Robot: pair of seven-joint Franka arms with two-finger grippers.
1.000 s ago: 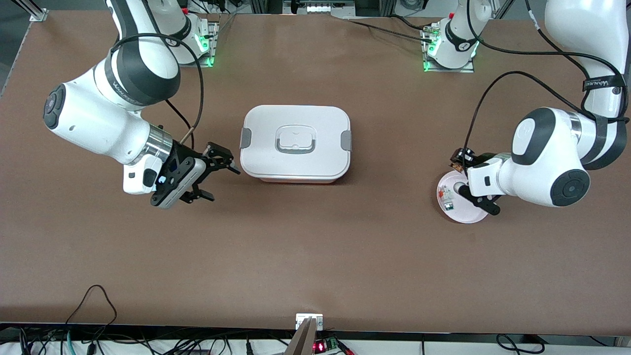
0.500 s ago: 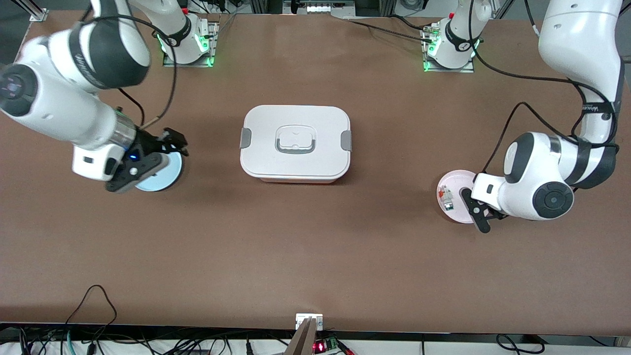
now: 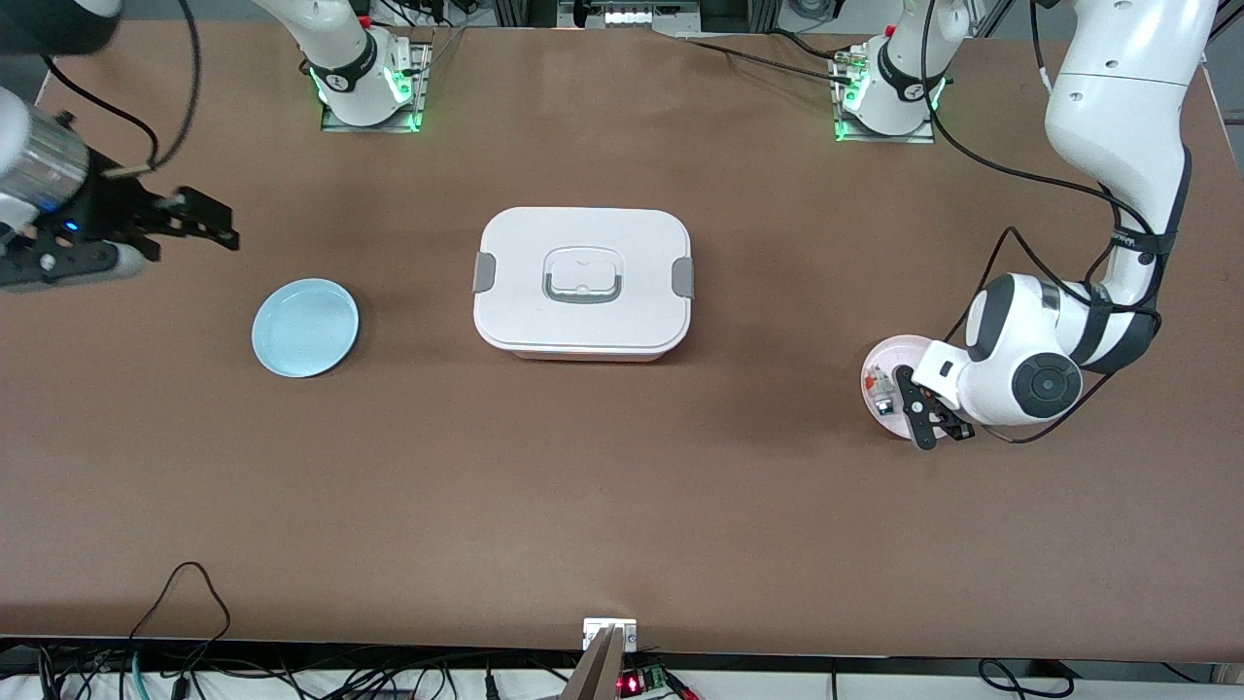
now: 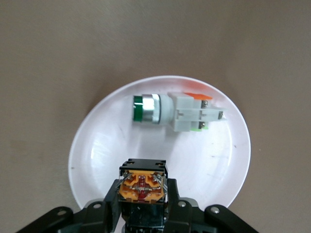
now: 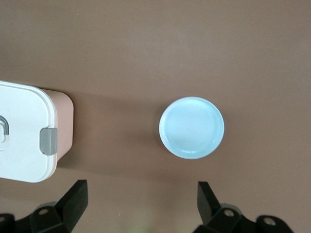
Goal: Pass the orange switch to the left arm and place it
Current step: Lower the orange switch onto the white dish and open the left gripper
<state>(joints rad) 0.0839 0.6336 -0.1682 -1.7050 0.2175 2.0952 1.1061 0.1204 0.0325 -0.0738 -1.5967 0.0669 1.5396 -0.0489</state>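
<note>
The orange switch (image 4: 143,183), a black block with an orange end facing the camera, sits between my left gripper's fingers. My left gripper (image 4: 143,196) is shut on it, over the near part of the white plate (image 4: 97,145). In the front view my left gripper (image 3: 923,416) hangs over that plate (image 3: 899,348) at the left arm's end of the table, and the switch is hidden there. The white box (image 3: 581,284) stands at the table's middle. My right gripper (image 3: 216,226) is open and empty, up over the right arm's end of the table; its wrist view (image 5: 141,194) looks down on the light blue plate and a corner of the box.
A green-capped switch with a white body (image 4: 170,110) lies on the white plate. A light blue plate (image 3: 305,327) lies between the box and the right arm's end, also in the right wrist view (image 5: 191,127). The box corner (image 5: 24,136) shows there too.
My right arm has swung away from the box toward its end of the table, uncovering the blue plate. My left gripper has shifted over the white plate, toward the front camera.
</note>
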